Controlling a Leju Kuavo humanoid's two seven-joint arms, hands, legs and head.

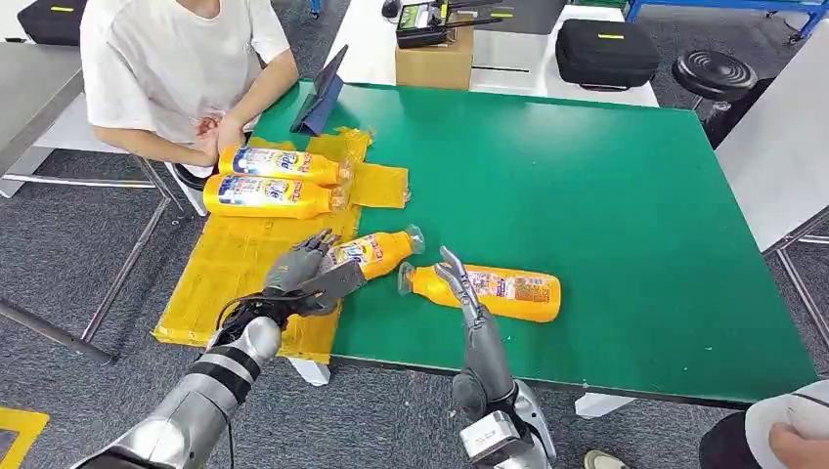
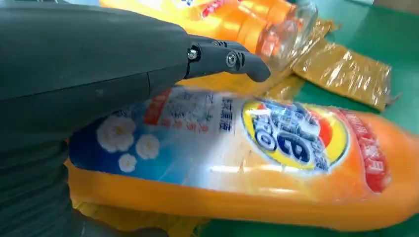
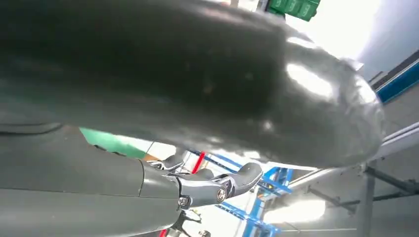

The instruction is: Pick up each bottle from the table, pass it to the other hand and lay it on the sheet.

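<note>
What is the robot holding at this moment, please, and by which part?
The left hand grips a yellow bottle by its base end; the right hand holds nothing.

Counting four yellow bottles: two on the sheet (image 1: pixel 225 269), bottle one (image 1: pixel 279 162) and bottle two (image 1: pixel 269 196), a third bottle (image 1: pixel 376 252), and a fourth bottle (image 1: pixel 503 291) on the green table (image 1: pixel 606 195).

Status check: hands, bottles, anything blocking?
Left hand grips a bottle at the sheet edge. Right hand open. Two bottles on sheet, one on table. Nothing blocking.
</note>
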